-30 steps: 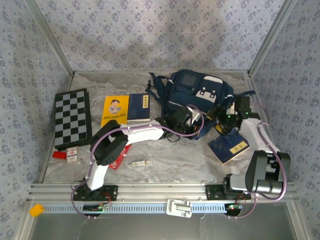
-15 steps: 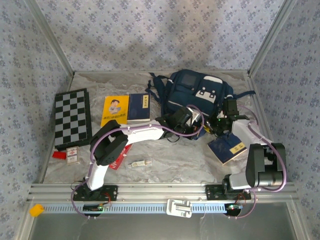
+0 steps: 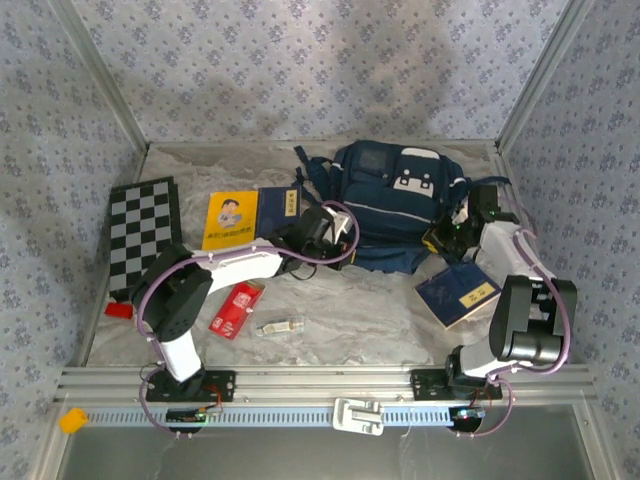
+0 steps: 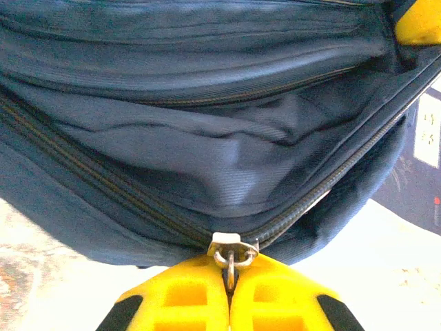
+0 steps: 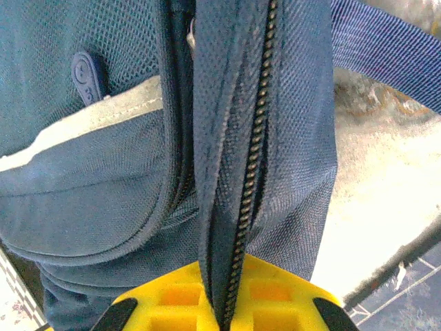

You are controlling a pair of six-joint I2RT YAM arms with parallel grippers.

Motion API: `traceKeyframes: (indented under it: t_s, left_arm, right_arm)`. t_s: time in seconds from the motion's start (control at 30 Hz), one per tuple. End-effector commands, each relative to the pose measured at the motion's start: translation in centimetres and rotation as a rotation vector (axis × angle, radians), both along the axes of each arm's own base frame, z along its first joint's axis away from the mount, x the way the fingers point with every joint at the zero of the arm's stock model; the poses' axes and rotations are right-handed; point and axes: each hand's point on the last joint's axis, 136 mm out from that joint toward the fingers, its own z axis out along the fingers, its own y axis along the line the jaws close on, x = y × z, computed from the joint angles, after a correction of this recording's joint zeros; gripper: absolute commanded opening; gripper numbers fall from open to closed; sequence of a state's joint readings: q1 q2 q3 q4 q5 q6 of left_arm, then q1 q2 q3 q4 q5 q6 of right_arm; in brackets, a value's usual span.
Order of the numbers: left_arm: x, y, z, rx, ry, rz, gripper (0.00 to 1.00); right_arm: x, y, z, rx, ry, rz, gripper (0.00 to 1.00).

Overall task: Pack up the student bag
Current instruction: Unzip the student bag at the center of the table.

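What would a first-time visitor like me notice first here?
The big navy student bag lies at the back of the table, its main zip gaping open. The left gripper pinches the zipper pull while the right gripper clamps the bag's zippered edge. A checkered board lies far left.

Navy student bag (image 3: 398, 205), main zipper open

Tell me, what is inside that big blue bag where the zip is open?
Folds of dark blue lining show inside the student bag; no packed item is visible. Its depths are covered by those folds and the top flap.
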State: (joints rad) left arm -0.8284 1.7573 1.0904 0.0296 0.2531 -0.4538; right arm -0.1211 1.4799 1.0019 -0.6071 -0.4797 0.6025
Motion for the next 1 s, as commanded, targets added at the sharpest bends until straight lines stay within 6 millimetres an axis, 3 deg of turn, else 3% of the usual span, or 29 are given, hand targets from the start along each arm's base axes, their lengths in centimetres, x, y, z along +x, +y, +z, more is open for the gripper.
traceKeyframes:
  t_s: [0.0, 0.1, 0.2, 0.37, 0.6, 0.77, 0.97]
  left_arm:
    - [0.1, 0.8, 0.7, -0.005, 0.004, -0.007, 0.00]
    - [-0.3, -1.3, 2.0, -0.055, -0.010, -0.042, 0.00]
    - [-0.5, -3.4, 2.7, -0.066, -0.021, -0.074, 0.00]
    - [-0.7, -5.6, 3.6, -0.098, -0.031, -0.101, 0.00]
    - [-1.6, -7.4, 3.8, -0.106, -0.034, -0.141, 0.00]
    - [-1.9, -7.7, 3.8, -0.104, -0.042, -0.148, 0.00]
    - [-2.2, -8.0, 3.9, -0.103, -0.052, -0.161, 0.00]
  right_arm:
    - [3.8, -2.5, 1.9, -0.094, -0.109, 0.010, 0.05]
    - [3.8, -1.7, 2.6, -0.096, -0.113, 0.030, 0.25]
    - [1.8, -1.0, 2.5, -0.109, -0.065, 0.016, 0.48]
    - [-2.1, 1.2, 2.1, -0.077, -0.008, -0.020, 0.68]
    - [-4.7, 5.4, 2.2, -0.020, 0.013, -0.046, 0.75]
    - [-4.5, 6.9, 1.8, -0.037, 0.021, -0.104, 0.77]
    - [-2.5, 8.1, 1.1, 0.012, 0.008, -0.223, 0.76]
